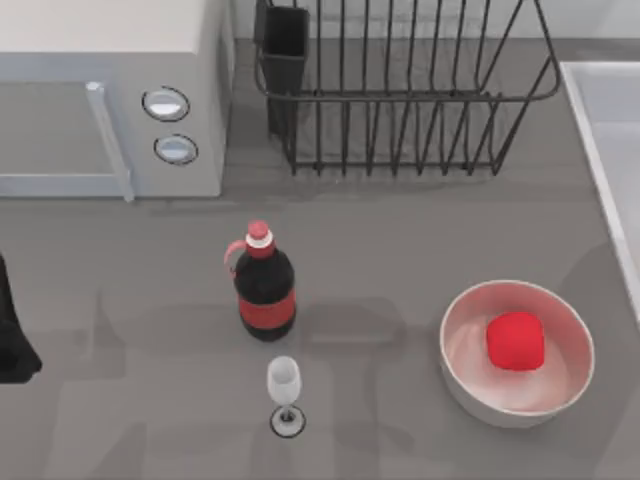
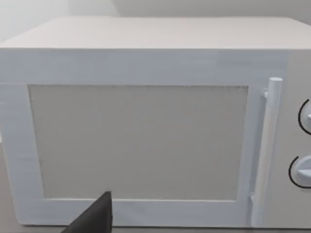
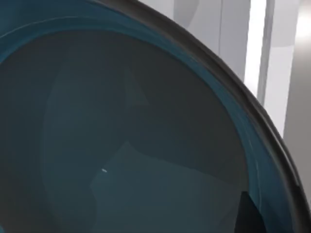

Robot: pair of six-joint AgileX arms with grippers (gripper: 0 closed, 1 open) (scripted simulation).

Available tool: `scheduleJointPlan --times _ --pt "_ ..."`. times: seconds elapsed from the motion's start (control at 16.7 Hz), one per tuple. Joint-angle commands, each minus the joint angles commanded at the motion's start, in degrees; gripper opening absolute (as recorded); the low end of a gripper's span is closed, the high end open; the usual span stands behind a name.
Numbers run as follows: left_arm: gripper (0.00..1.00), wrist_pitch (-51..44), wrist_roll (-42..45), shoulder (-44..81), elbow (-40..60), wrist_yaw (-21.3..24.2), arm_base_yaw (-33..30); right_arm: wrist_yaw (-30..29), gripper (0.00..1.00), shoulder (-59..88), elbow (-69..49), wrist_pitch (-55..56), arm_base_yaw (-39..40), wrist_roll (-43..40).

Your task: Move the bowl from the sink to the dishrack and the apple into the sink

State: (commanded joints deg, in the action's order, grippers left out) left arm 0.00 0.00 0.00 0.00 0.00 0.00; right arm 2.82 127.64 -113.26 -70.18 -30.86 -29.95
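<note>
The teal bowl [image 3: 121,145] sits right up against the right wrist camera; whether that arm's jaws are spread or pinching it cannot be told. The apple [image 1: 515,340] rests in the whitish bowl [image 1: 470,385] at four o'clock on the table, and the left arm [image 1: 15,335] is parked at nine o'clock.

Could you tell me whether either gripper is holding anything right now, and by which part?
For the right gripper it cannot be told: the right wrist view looks closely into the teal bowl, yet whether it is grasped does not show; the left gripper holds nothing.

Rendered kitchen counter, microwave [image 1: 110,95], wire dishrack [image 1: 400,90], sink [image 1: 610,150] edge, wine glass [image 1: 284,385]
</note>
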Motion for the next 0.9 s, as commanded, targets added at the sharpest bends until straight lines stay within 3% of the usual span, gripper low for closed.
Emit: scheduleJointPlan --times 0.48,0.9 --pt "1.00 0.00 0.00 0.00 0.00 0.00 0.00 1.18 0.00 -35.24 16.65 -18.14 -12.25 -12.57" --pt "1.00 0.00 0.00 0.00 0.00 0.00 0.00 1.36 0.00 -40.35 19.92 -21.61 -14.65 -14.94"
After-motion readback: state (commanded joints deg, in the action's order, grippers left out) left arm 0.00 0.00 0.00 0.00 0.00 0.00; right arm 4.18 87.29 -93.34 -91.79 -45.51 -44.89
